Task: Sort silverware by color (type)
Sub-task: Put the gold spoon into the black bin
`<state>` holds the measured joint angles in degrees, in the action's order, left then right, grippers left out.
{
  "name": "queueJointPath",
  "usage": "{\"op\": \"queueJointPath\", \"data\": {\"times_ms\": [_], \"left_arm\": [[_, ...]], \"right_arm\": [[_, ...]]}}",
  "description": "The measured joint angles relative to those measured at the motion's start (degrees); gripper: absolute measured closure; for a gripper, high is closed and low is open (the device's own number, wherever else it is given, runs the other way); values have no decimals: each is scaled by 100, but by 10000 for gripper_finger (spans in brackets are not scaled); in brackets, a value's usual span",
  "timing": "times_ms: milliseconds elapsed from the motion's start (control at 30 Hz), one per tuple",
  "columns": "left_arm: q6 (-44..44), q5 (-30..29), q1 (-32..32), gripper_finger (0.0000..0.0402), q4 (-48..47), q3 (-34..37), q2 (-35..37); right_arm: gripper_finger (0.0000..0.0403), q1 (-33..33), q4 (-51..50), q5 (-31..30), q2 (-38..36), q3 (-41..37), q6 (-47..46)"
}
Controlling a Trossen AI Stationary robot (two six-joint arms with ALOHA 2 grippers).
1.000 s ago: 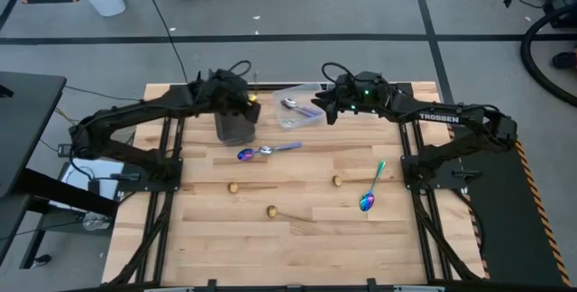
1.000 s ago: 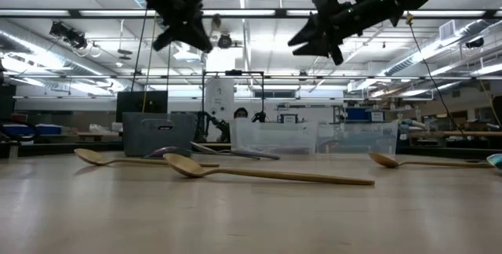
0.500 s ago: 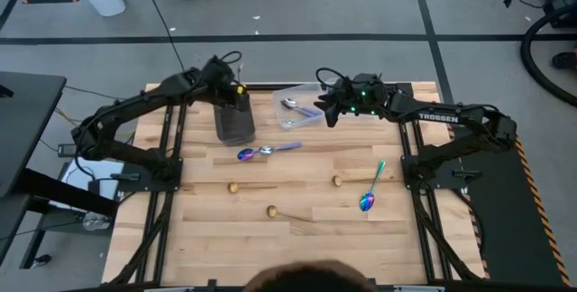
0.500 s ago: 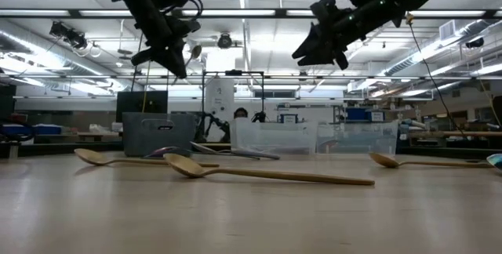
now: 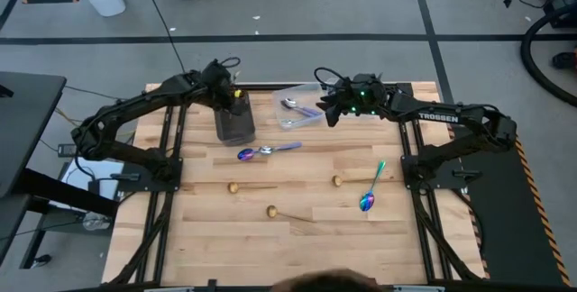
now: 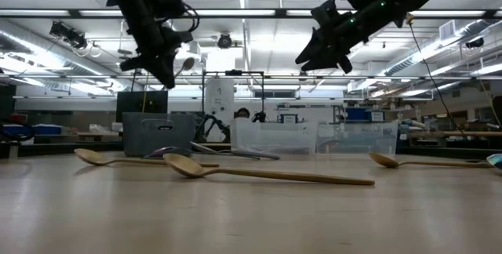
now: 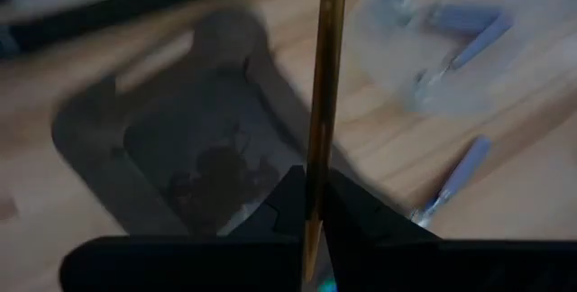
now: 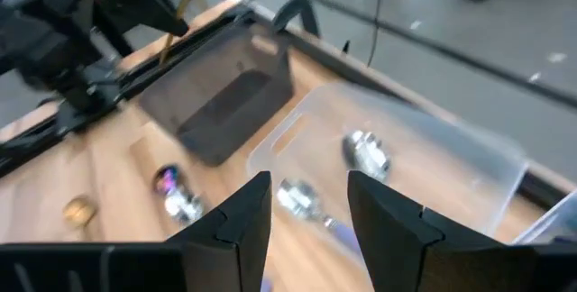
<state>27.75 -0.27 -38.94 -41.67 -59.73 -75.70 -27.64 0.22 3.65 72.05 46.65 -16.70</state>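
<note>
My left gripper hangs above the dark container near the table's far edge, shut on a gold spoon. My right gripper is open, in the air over the clear container, where silver spoons lie on the bottom. On the table lie a rainbow spoon and a silver spoon side by side, three gold spoons, and another rainbow spoon. That last one lies across a gold spoon's handle. My left gripper pinches the gold spoon's handle between its two fingers. The handle runs straight on ahead of the fingers. The spoon is lifted clear, above the dark container.
The dark container and the clear container stand side by side at the far edge. A second clear container stands to the right of them. The near half of the wooden table holds only scattered spoons. A person's head shows at the near edge.
My left gripper, holding the gold spoon, has moved toward the table's left and far edge and has come down a little over the dark container, turning as it went. A person's head has come into view at the near edge.
</note>
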Motion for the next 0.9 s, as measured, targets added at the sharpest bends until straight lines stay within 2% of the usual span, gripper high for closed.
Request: {"op": "queueJointPath", "data": {"times_ms": [200,333,567,767,900], "left_arm": [[262,5,174,369,306,623,-2],[355,17,236,369,578,1079,-4],[49,-100,217,369,891,1647,-4],[-149,-97,261,368,913,1836,-4],[-142,-94,248,367,936,1893,-4]], "right_arm": [[245,10,-406,692,0,0,-55],[245,129,-497,847,0,0,-176],[245,631,-500,604,0,0,29],[245,934,-500,208,0,0,-35],[245,1069,-501,147,0,0,-117]]}}
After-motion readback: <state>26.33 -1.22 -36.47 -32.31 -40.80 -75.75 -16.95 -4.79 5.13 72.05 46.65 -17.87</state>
